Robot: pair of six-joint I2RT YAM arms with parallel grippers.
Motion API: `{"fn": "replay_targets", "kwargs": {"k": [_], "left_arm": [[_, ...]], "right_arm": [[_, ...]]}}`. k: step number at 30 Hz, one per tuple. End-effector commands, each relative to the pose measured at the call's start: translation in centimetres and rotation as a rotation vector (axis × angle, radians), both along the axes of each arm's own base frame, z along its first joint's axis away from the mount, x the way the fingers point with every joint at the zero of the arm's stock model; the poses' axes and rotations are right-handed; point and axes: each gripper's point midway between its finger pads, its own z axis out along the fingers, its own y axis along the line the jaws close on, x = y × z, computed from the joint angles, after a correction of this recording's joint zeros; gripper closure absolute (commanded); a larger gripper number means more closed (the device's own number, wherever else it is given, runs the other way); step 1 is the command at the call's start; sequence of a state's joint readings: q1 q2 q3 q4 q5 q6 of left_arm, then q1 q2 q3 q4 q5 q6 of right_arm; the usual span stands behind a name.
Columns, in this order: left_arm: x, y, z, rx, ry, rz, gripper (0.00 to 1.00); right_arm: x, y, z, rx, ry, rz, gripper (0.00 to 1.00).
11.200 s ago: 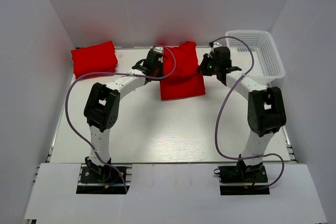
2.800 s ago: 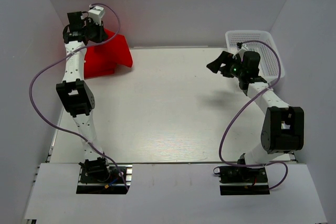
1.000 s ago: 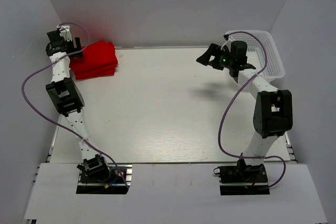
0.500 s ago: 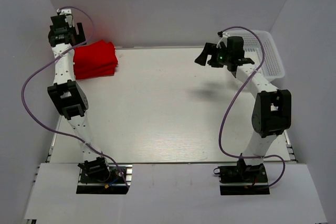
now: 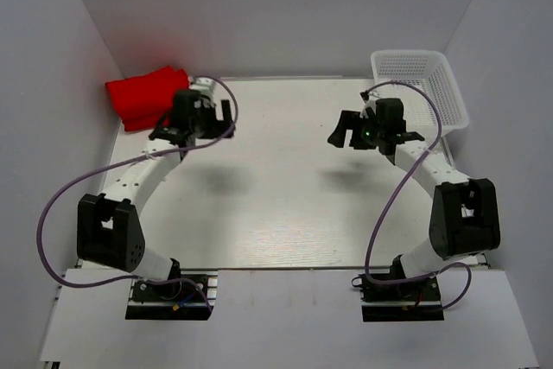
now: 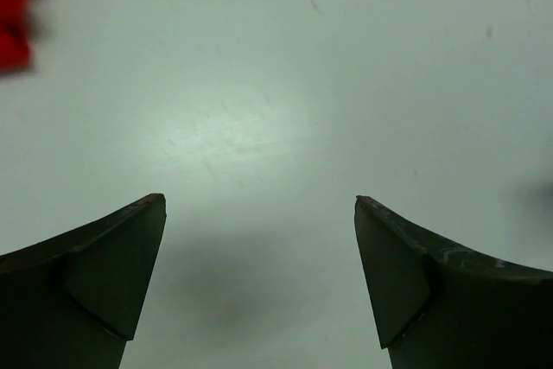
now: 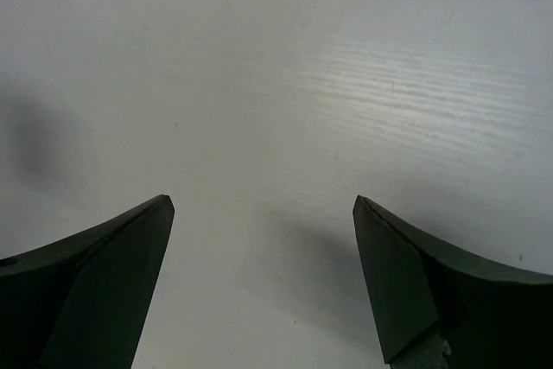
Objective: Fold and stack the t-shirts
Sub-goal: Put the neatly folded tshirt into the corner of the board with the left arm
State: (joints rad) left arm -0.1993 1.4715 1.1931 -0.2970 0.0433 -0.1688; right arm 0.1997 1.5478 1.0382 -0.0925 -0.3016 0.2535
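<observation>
The t-shirts [image 5: 143, 98] lie folded in a bright red stack at the table's far left corner. In the left wrist view only a blurred red edge of the t-shirts [image 6: 12, 19] shows at the top left. My left gripper [image 5: 195, 122] hovers over bare table just right of the stack, open, with nothing between its fingers [image 6: 259, 205]. My right gripper [image 5: 347, 132] hangs over bare table right of the middle, also open and empty [image 7: 263, 205].
A white mesh basket [image 5: 451, 85] stands at the far right corner, behind and to the right of my right gripper. White walls close in the table on the left, back and right.
My left arm has swung from the far left corner, above the stack, to the table right of it. My right gripper has come slightly nearer. The stack stays put.
</observation>
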Motion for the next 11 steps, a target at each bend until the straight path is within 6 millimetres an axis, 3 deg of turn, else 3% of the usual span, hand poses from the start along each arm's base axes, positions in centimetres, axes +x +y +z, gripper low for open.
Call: {"fn": "replay_targets", "kwargs": {"k": [1,2,3,4,5,8,11], "left_arm": [[-2.4,-3.6,0.7,-0.089,-0.038,-0.064,0.00],[-3.6,-3.5,-0.7,-0.068,0.004,-0.059,0.00],[-4.3,-3.6,-0.9,-0.055,0.001,-0.055,0.00],[-5.1,-3.2,0.3,-0.058,-0.033,-0.045,0.00],[-5.9,-3.4,-0.2,-0.066,-0.031,-0.051,0.00],[-6.8,-3.5,1.5,-0.088,-0.102,-0.062,0.00],[-7.2,-3.0,1.6,-0.072,-0.108,-0.038,0.00]], "right_arm": [[-1.5,0.1,-0.2,0.002,-0.028,0.019,0.10],[-1.7,-0.1,0.3,0.006,-0.045,0.015,0.10],[-2.9,-0.2,-1.4,0.004,-0.012,0.017,0.10],[-3.2,-0.2,-1.0,0.009,-0.030,0.016,0.10],[-3.0,-0.3,-0.8,0.015,-0.053,0.010,0.10],[-4.3,-0.3,-1.0,0.032,-0.068,0.024,0.10],[-4.6,0.0,-0.5,0.042,-0.099,0.054,0.10]]}}
